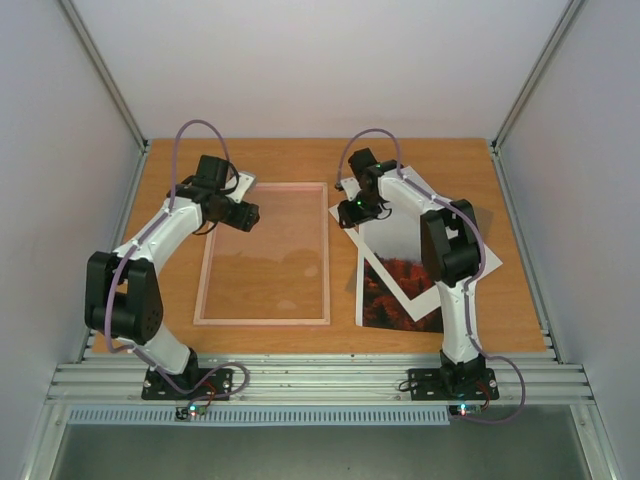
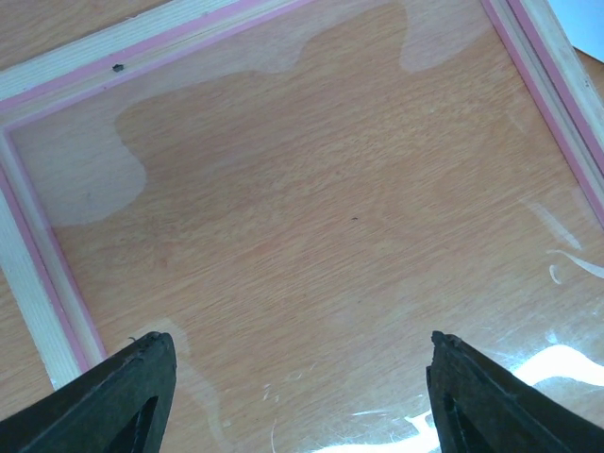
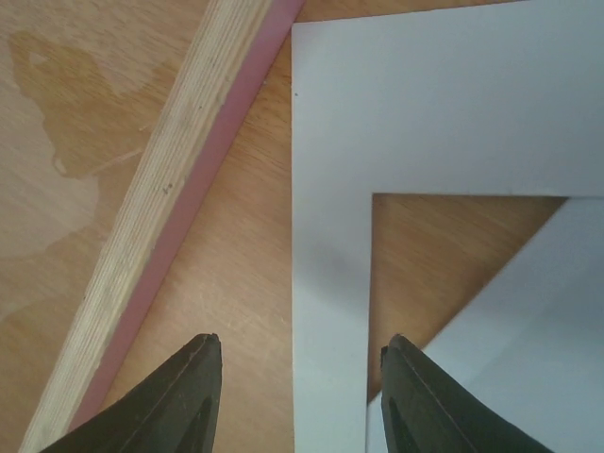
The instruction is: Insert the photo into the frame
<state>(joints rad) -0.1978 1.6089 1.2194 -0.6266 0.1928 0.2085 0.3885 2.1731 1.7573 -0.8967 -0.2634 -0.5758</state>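
Note:
The frame [image 1: 262, 320], a thin pale pink border round a clear pane, lies flat at centre-left. My left gripper [image 1: 245, 215] hangs open over its far left corner; the left wrist view shows the pane and border [image 2: 57, 283] below the empty gripper [image 2: 299, 342]. The photo [image 1: 400, 300], red-orange mountains under grey sky, lies to the right of the frame, partly under a white mat [image 1: 478, 262]. My right gripper [image 1: 350, 212] is open above the mat's left corner. In the right wrist view the gripper [image 3: 300, 340] straddles the mat's border strip [image 3: 425, 113], with bare wooden table showing through the window.
The frame's right rail [image 3: 179, 179] runs close beside the mat, with a narrow strip of bare wooden table [image 3: 236, 283] between them. White walls enclose the table on three sides. Both arm bases are bolted at the near edge.

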